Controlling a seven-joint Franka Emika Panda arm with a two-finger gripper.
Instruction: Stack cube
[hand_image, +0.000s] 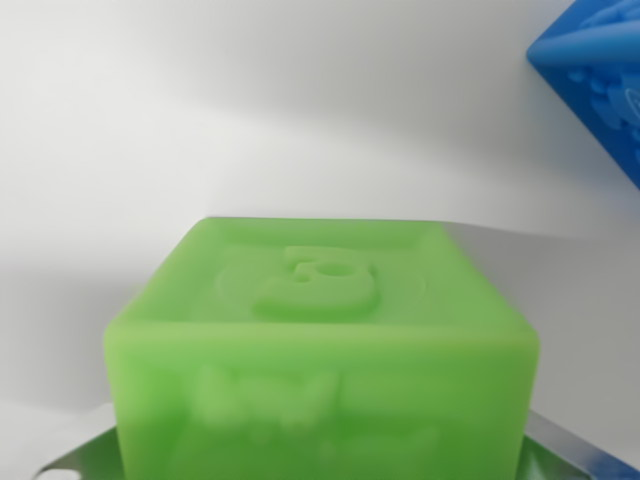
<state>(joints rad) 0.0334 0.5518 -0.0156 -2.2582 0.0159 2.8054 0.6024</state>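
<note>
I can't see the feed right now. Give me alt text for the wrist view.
A green cube with a raised figure on its top face fills the lower middle of the wrist view, close to the camera, on a white surface. A corner of a blue cube shows at the wrist view's upper right, apart from it.

The green cube (320, 350) is a bright, even lime, slightly paler along its rounded edges. Its top face carries a raised figure inside a shallow ring, all in the same green, and the near face shows embossed shapes too blurred to read. At two o'clock a blue cube (595, 75) is a saturated mid blue with relief patterning in its own colour. The surface (200, 110) beneath is plain white with soft grey shadow. At five and seven o'clock, metal parts (85, 455) show dull silver-grey.
</note>
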